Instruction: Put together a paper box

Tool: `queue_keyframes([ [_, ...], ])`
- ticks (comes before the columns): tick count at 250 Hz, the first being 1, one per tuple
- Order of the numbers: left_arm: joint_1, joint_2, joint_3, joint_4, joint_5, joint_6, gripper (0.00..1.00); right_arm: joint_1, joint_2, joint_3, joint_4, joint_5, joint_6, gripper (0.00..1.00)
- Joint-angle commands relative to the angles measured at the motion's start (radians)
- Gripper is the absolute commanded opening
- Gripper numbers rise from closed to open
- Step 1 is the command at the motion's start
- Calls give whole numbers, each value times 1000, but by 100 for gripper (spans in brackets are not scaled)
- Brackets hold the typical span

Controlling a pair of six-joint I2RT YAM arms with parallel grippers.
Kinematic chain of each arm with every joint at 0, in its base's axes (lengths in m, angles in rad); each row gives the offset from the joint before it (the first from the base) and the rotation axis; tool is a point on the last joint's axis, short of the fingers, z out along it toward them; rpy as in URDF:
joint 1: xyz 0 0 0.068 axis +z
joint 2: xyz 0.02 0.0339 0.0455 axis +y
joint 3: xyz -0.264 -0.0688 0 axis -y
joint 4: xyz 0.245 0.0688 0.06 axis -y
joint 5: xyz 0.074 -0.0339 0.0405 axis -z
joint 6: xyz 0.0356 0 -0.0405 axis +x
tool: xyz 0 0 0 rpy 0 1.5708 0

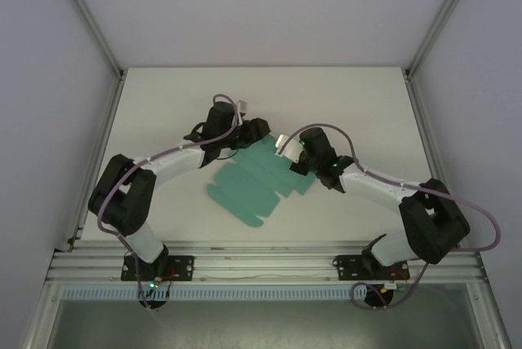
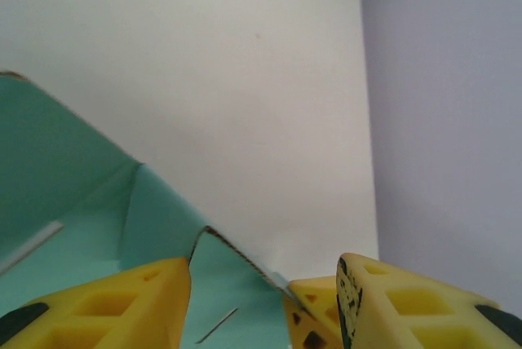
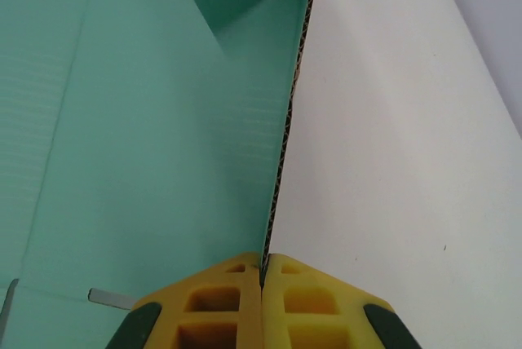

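The paper box (image 1: 257,182) is a teal-green die-cut sheet lying mostly flat in the middle of the table, with its far edge lifted. My right gripper (image 1: 287,147) is at the sheet's far right corner. In the right wrist view it (image 3: 263,263) is shut on the sheet's raised corrugated edge, with the paper box (image 3: 163,121) spreading to the left. My left gripper (image 1: 259,130) is at the far left of the sheet. In the left wrist view its jaws (image 2: 263,284) stand apart around a flap of the paper box (image 2: 65,178), whose edge reaches the right finger (image 2: 391,308).
The white table (image 1: 351,104) has bare room behind and to both sides of the sheet. Grey walls enclose it on the left, right and back. An aluminium rail (image 1: 261,263) with the arm bases runs along the near edge.
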Motion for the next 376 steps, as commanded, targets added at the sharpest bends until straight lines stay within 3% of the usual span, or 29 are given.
queue_keyframes([
  [1, -22, 30, 19, 119, 44, -32, 51, 24, 6, 0, 101, -55, 16, 0],
  [58, -33, 20, 34, 41, -3, 21, 50, 23, 16, -9, 158, -35, 39, 0],
  [88, -29, -70, 12, -101, -87, 142, 52, 23, -5, -26, 151, 15, 30, 0],
  [105, -20, -150, -17, -219, -150, 230, 63, 23, -20, -44, 130, 18, 5, 0],
  [141, 75, -376, -180, -350, -233, 292, 100, 23, -43, -111, 137, -30, -37, 0],
  [163, 155, -529, -283, -417, -247, 321, 100, 23, -61, -134, 142, -23, -15, 0],
  [193, 211, -665, -378, -538, -367, 372, 100, 23, -89, -172, 186, -28, -12, 0],
  [219, 241, -718, -451, -500, -336, 358, 100, 23, -96, -174, 205, -17, 5, 0],
  [248, 265, -696, -494, -428, -239, 279, 100, 23, -112, -140, 180, -20, 17, 0],
  [269, 272, -653, -490, -432, -166, 303, 100, 23, -138, -118, 157, -39, 15, 0],
  [305, 272, -593, -455, -486, -153, 331, 95, 24, -163, -109, 119, -86, -12, 0],
  [338, 272, -586, -534, -338, -122, 301, 89, 22, -166, -120, 94, -124, -53, 0],
  [376, 273, -641, -606, -201, -137, 363, 88, -2, -166, -153, 154, -194, -6, 0],
])
